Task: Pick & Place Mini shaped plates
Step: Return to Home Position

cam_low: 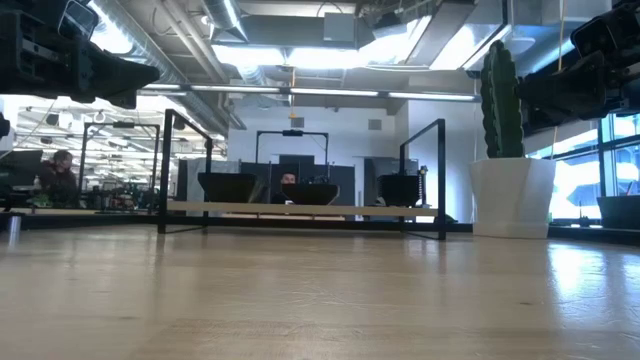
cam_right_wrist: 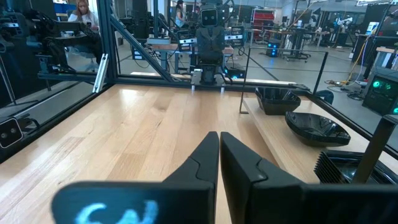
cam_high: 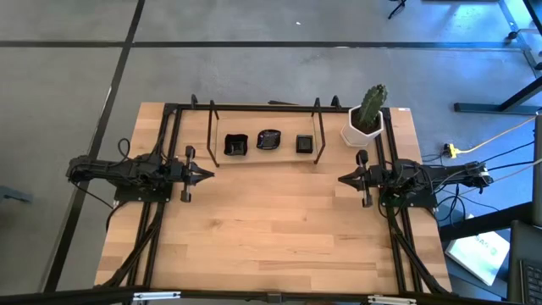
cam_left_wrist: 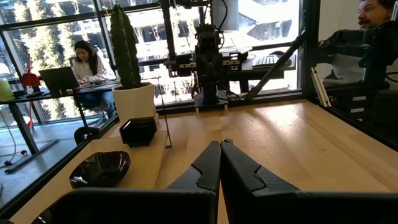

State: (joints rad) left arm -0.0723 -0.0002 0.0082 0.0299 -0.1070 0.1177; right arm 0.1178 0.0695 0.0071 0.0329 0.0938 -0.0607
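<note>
Three mini shaped plates, glossy black, rest in a row on a raised pale board [cam_high: 267, 156] inside a black frame at the table's far middle: a square one [cam_high: 235, 145], a rounded wavy one [cam_high: 268, 140] and a small square one [cam_high: 305, 143]. The low view shows them side by side [cam_low: 310, 192]. My left gripper [cam_high: 210, 174] hovers shut at the table's left, pointing level toward the right. Opposite it, my right gripper [cam_high: 341, 180] hovers shut at the table's right, pointing left. Both are nearer than the board and hold nothing. The wrist views show each pair of fingers [cam_left_wrist: 221, 149] [cam_right_wrist: 219, 140] together.
A white pot with a green cactus [cam_high: 367, 121] stands at the far right corner, just beyond my right gripper. Black frame rails [cam_high: 174, 127] run along the table's sides. Bare wood [cam_high: 271, 220] lies between and in front of the arms. People sit beyond the table [cam_left_wrist: 87, 62].
</note>
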